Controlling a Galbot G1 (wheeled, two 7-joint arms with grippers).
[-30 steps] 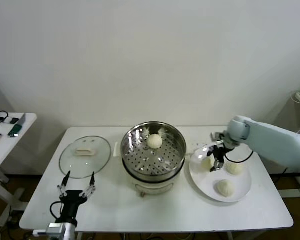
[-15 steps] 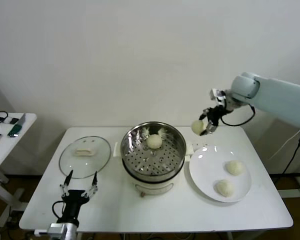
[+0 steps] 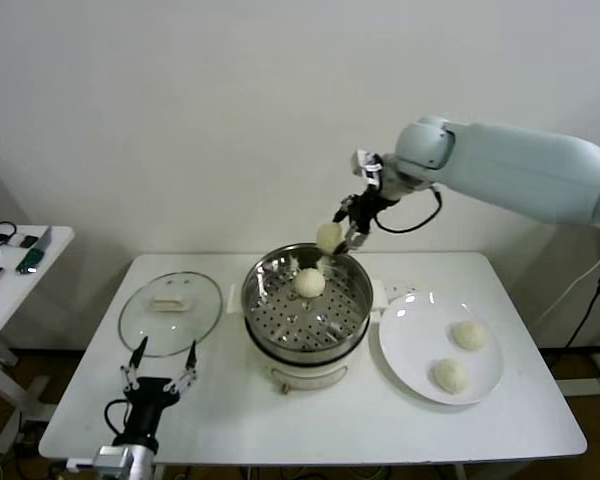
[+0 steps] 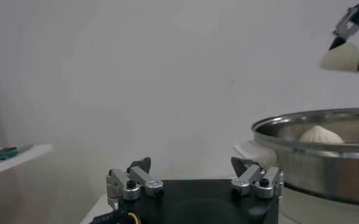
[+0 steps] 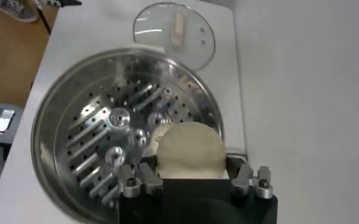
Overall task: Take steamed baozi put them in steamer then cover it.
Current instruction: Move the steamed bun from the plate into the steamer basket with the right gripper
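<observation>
My right gripper (image 3: 332, 238) is shut on a cream-white steamed baozi (image 3: 328, 236) and holds it in the air over the back rim of the steamer (image 3: 305, 327). The right wrist view shows this baozi (image 5: 189, 150) squeezed between the fingers, above the perforated tray (image 5: 94, 134). Another baozi (image 3: 310, 283) lies at the back of the tray. Two more (image 3: 469, 335) (image 3: 450, 375) rest on the white plate (image 3: 415, 340) to the steamer's right. The glass cover (image 3: 170, 312) lies flat on the table, left of the steamer. Near the table's front left corner, my left gripper (image 3: 160, 372) is open and holds nothing.
The steamer stands mid-table on its white base (image 3: 300, 378). A small white side table (image 3: 25, 262) with cables and tools is off to the left. A plain white wall runs close behind the table.
My right gripper has lifted one baozi off the plate and carried it up and left to above the steamer's back rim. Two remain on the plate. The left arm has not moved.
</observation>
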